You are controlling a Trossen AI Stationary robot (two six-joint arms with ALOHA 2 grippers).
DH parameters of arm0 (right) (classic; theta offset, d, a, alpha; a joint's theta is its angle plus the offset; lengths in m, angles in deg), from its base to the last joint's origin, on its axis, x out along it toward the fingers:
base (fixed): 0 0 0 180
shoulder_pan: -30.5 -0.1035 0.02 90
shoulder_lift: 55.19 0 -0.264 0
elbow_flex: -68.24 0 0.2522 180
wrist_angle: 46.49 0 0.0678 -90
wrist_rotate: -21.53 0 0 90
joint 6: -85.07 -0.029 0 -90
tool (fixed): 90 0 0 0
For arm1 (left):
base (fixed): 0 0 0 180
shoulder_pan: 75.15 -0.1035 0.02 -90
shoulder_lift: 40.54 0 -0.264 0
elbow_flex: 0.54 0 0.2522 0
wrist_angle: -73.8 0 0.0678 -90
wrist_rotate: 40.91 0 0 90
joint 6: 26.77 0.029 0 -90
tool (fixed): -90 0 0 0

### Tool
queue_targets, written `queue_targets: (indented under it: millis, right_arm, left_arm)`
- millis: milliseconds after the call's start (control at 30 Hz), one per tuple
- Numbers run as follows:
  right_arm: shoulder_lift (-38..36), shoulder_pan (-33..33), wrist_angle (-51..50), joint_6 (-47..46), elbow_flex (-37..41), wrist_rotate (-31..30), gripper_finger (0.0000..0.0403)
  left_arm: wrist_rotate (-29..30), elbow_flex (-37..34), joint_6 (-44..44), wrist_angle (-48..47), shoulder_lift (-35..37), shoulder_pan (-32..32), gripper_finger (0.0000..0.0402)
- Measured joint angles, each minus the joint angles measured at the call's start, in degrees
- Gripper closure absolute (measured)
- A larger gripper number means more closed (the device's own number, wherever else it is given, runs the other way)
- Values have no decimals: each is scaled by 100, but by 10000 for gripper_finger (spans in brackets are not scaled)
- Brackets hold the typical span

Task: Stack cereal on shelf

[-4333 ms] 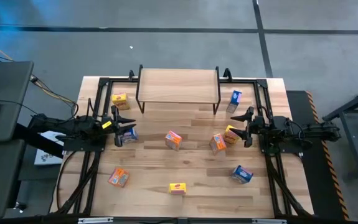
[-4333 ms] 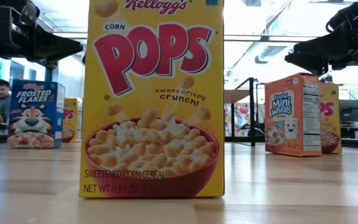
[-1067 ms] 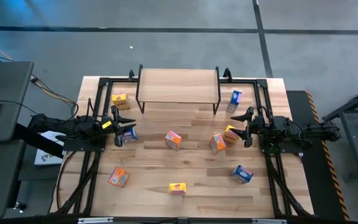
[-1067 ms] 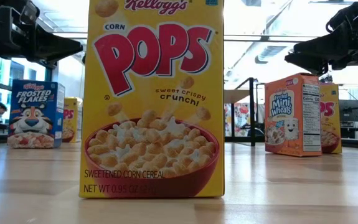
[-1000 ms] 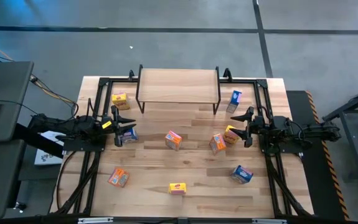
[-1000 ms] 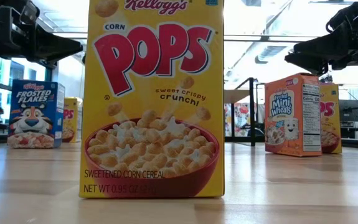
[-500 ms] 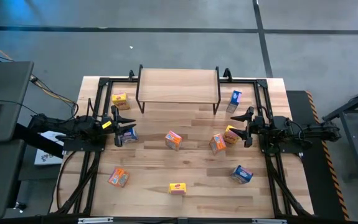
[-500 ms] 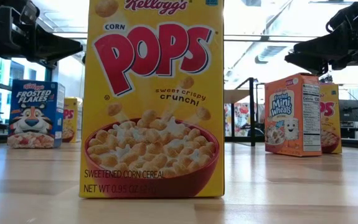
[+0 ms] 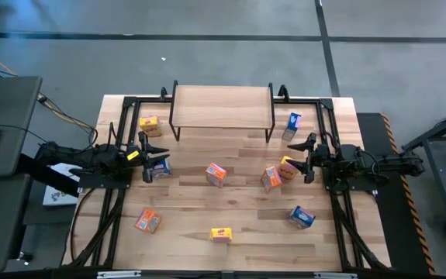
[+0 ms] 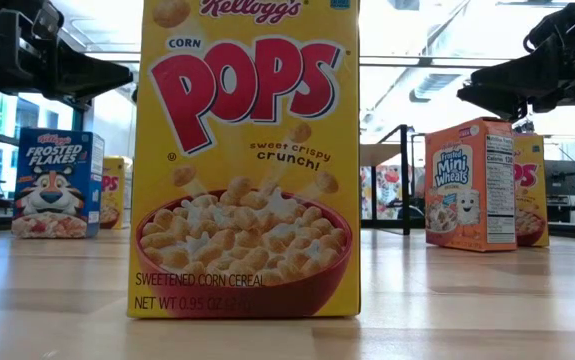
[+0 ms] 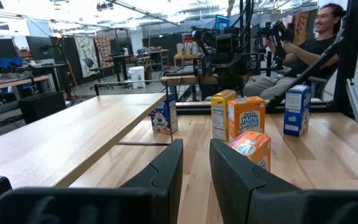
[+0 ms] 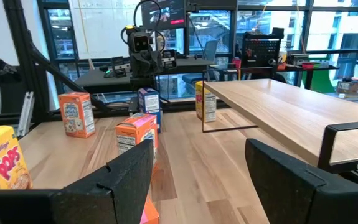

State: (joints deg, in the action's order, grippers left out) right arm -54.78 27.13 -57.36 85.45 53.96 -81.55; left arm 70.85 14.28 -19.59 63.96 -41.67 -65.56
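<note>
Your left pincer (image 9: pixel 163 160) hangs slightly open, empty, just off the shelf's (image 9: pixel 221 105) left leg; your right pincer (image 9: pixel 303 157) hangs spread by a yellow box (image 9: pixel 288 167). Nothing's stacked yet: cereal boxes (image 9: pixel 216 173) dot the worktop (image 9: pixel 238 240) before the shelf. I'd say reach first. All nine boxes show.

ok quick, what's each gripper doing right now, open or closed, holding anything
left gripper: jaws slightly open, holding nothing, hovering at the table's left side.
right gripper: jaws open, holding nothing, hovering at the table's right side.
</note>
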Motion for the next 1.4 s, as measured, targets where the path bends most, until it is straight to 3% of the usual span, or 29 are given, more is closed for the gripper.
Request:
queue_targets:
  millis: [433,833,1400]
  right_arm:
    - [2,0,-7,-12,0,64,151]
    - [1,0,-26,6,0,236,76]
    - [0,0,-9,-44,0,108,73]
  left_arm:
    - [-2,0,0,1,2,-2,330]
    - [0,0,-2,-2,0,0,330]
    - [0,0,0,0,2,-2,330]
